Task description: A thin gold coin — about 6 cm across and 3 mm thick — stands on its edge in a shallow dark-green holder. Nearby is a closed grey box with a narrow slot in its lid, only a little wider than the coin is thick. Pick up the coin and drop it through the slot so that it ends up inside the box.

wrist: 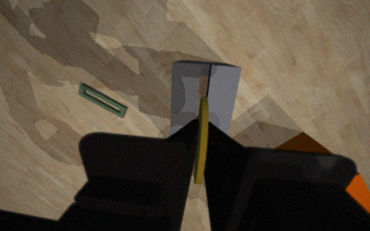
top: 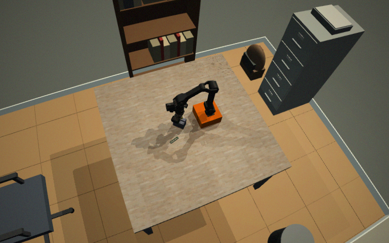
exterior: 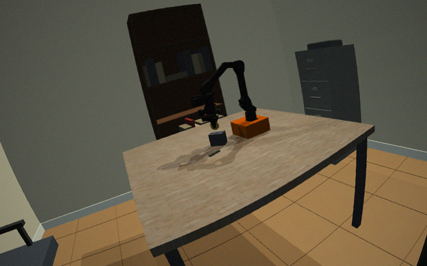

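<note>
My gripper [wrist: 199, 125] [exterior: 214, 121] [top: 178, 116] is shut on the gold coin [wrist: 201, 135] [exterior: 217, 125], which stands edge-on between the fingers. It hangs a little above the grey box [wrist: 222, 96] [exterior: 217, 138] [top: 182, 123]. In the wrist view the coin's edge lines up with the narrow slot [wrist: 204, 83] in the lid. The dark-green holder [wrist: 103, 100] [exterior: 214, 153] [top: 173, 139] lies on the table in front of the box, with nothing in it.
The arm's orange base [top: 206, 114] [exterior: 249, 126] stands just beside the box. A bookshelf [top: 157, 31], a filing cabinet [top: 304, 57] and a chair [top: 23, 206] stand around the wooden table [top: 200, 171].
</note>
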Motion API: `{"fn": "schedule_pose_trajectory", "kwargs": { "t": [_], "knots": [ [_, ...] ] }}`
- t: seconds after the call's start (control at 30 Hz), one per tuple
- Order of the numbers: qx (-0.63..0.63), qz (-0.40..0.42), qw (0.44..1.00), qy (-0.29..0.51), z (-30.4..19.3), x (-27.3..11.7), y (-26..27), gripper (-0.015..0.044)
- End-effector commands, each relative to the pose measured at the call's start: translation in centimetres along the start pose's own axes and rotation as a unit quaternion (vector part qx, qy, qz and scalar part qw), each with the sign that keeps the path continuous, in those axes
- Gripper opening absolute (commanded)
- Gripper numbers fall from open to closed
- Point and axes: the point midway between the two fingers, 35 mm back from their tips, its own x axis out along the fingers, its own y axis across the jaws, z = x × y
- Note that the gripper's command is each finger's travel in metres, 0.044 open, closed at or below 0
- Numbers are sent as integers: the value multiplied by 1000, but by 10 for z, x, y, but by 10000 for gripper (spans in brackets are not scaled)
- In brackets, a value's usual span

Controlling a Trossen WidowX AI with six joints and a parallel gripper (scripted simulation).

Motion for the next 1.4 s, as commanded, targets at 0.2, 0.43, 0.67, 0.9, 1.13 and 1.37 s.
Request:
{"fn": "schedule_pose_trajectory", "kwargs": {
  "t": [0.2,0.43,0.67,0.9,1.13,1.37],
  "knots": [
    [1,-2,1000,2,-2,1,-2,0],
    [0,0,1000,0,-1,0,-1,0],
    [0,0,1000,0,-1,1,-1,0],
    [0,0,1000,0,-3,5,-2,0],
    [1,0,1000,0,-3,7,-3,0],
    [2,0,1000,0,-4,9,-4,0]
  ]
}}
